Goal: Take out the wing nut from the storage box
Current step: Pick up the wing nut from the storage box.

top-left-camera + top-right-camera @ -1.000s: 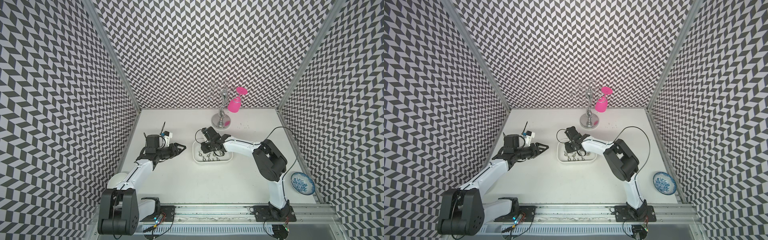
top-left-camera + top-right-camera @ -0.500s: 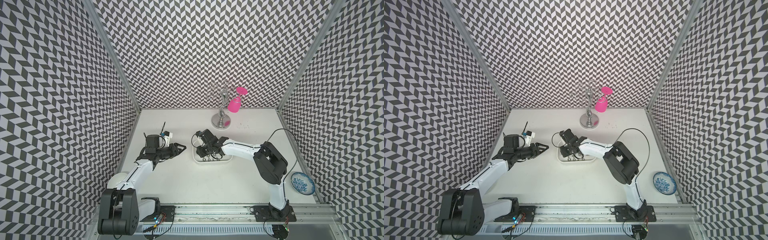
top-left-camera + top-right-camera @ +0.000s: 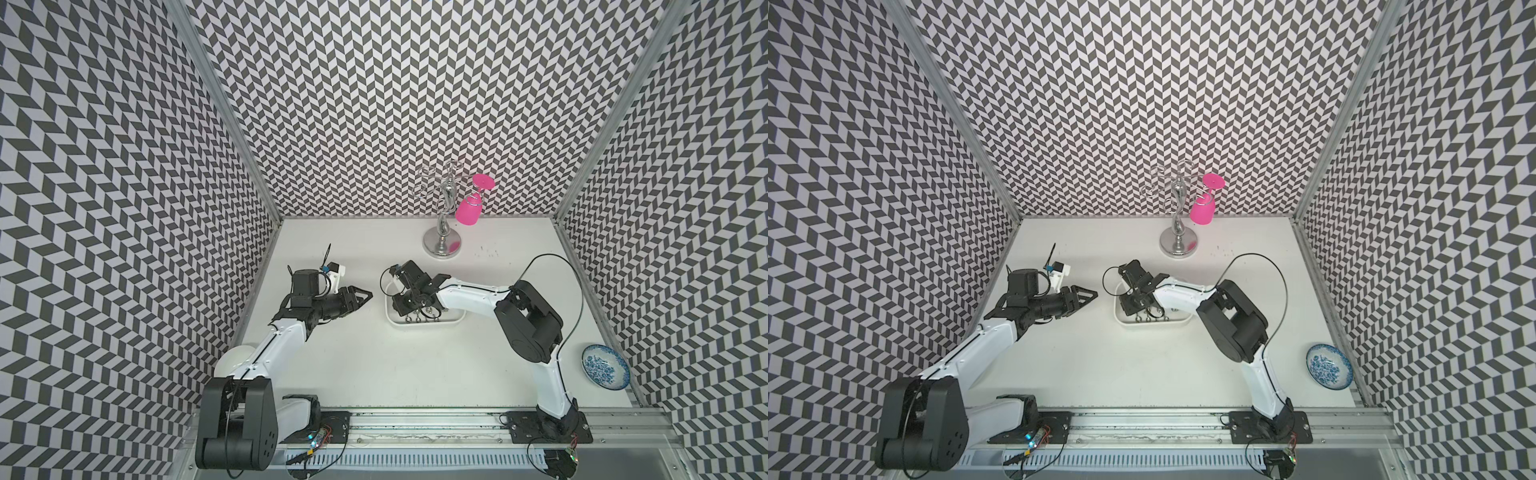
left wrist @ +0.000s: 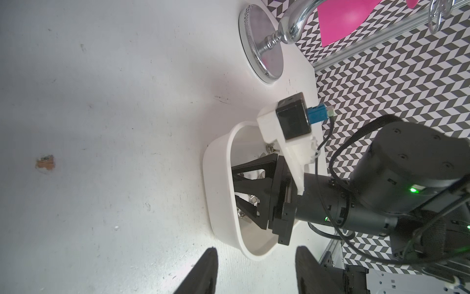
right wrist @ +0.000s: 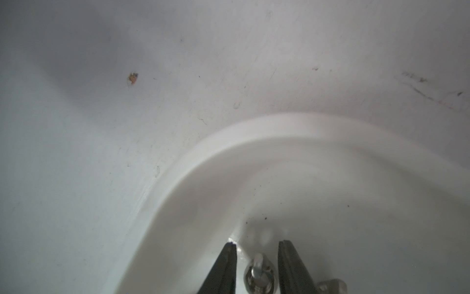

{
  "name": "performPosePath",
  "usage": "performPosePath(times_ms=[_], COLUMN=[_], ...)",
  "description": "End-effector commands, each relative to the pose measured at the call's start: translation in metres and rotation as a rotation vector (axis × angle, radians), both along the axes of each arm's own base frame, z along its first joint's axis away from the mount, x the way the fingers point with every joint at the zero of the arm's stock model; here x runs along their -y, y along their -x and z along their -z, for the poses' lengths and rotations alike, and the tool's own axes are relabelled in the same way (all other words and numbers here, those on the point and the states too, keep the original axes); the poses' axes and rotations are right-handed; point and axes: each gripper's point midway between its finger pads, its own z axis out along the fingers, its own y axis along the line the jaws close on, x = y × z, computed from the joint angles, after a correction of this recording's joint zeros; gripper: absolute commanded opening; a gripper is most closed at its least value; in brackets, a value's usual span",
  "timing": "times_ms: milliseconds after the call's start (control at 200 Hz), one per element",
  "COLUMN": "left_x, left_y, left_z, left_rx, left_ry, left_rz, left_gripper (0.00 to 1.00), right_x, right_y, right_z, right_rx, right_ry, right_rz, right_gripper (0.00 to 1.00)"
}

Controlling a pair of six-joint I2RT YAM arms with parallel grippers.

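My right gripper (image 5: 257, 243) sits in the box (image 5: 254, 127), jaws narrow but not yet touching the wing nut (image 5: 259, 272) between them; next, I'd pinch and lift.

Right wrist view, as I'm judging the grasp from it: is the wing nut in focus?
Right wrist view: the wing nut between the tips of the right tool is soft, and the storage box rim is blurred too; left wrist view: the box rim looks sharp.
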Motion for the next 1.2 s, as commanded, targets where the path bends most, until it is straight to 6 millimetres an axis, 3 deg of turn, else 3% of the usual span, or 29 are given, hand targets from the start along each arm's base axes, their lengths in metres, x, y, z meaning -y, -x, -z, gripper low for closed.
performPosePath(times_ms=[0,200,436,606,891,971,1041,1197], left_x=[-0.001,-0.002,-0.001,0.000,0.010,0.022,0.039,0.079], left_y=[0.001,0.003,0.001,-0.002,-0.001,0.000,0.000,0.004], left_z=[0.001,0.002,0.001,-0.005,-0.012,-0.015,-0.022,-0.037], left_rx=[0.000,-0.001,-0.004,0.002,0.012,0.022,0.042,0.074], left_ry=[-0.003,-0.011,-0.002,0.010,0.026,0.037,0.039,0.038], left_rz=[0.008,0.006,-0.002,-0.003,0.017,0.042,0.079,0.153], left_gripper=[0.53,0.53,0.53,0.52,0.52,0.52,0.52,0.52], right_x=[-0.004,-0.004,-0.010,-0.011,0.002,0.018,0.044,0.128], right_y=[-0.006,-0.006,-0.018,-0.026,-0.034,-0.039,-0.048,-0.070], right_z=[0.002,0.002,-0.029,-0.064,-0.089,-0.095,-0.100,-0.110], right_rx=[0.018,0.019,0.083,0.144,0.183,0.199,0.206,0.242], right_ry=[-0.002,-0.001,-0.051,-0.093,-0.100,-0.089,-0.089,-0.062], right_rz=[0.003,0.004,0.033,0.057,0.109,0.160,0.234,0.465], right_gripper=[0.30,0.16,0.00,0.00,0.00,0.00,0.00,0.00])
